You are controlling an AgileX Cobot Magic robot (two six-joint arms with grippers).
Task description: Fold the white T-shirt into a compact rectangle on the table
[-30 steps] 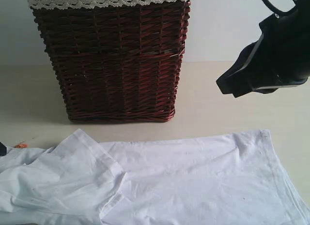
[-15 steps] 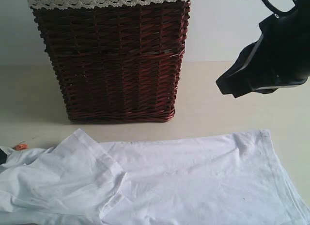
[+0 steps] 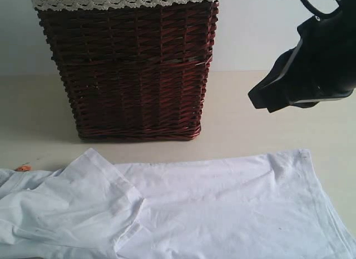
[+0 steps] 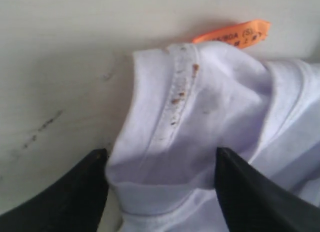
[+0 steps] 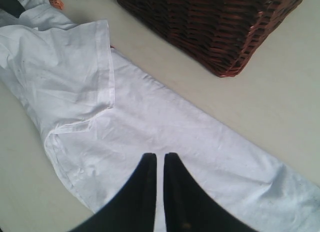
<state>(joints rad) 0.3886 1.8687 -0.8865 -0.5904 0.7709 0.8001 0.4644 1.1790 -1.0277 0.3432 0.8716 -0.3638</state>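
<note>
The white cotton T-shirt point(image 3: 211, 209) before the dark red wicker basket point(image 3: 133, 75) runs off the lower edge. Print on its orange label point(image 4: 232, 32) is blurred.

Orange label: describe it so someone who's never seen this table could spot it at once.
Start at the dark red wicker basket on the table. In front of it lies the white T-shirt, and at its collar end a small label pokes out. It is the only orange thing there.

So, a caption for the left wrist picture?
Left gripper straddles the white T-shirt's bunched collar near its orange label, on the table.
</note>
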